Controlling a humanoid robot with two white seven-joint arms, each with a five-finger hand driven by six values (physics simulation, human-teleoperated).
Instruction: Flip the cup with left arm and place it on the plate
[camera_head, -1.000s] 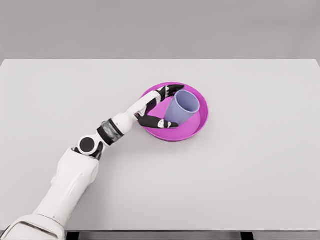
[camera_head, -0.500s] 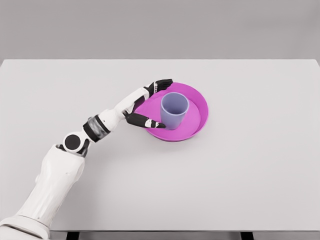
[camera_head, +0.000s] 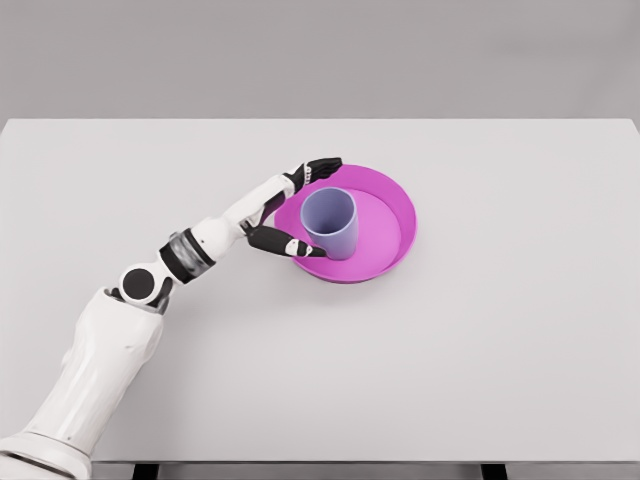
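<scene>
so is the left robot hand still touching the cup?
Cannot tell. In the head view the left robot hand brackets the cup, fingers spread, thumb tip right at its base; no clear gap or contact shows.

Bright, even, diffuse light, faint soft shadows, no glare, sharp render, no edge distortion

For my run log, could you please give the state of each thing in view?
Lavender plastic cup: mouth up, standing on the plate's left part.
Round magenta plate: flat on the table.
Left hand: open, fingers spread around the cup's left side.
White table: bearing the plate.
</scene>
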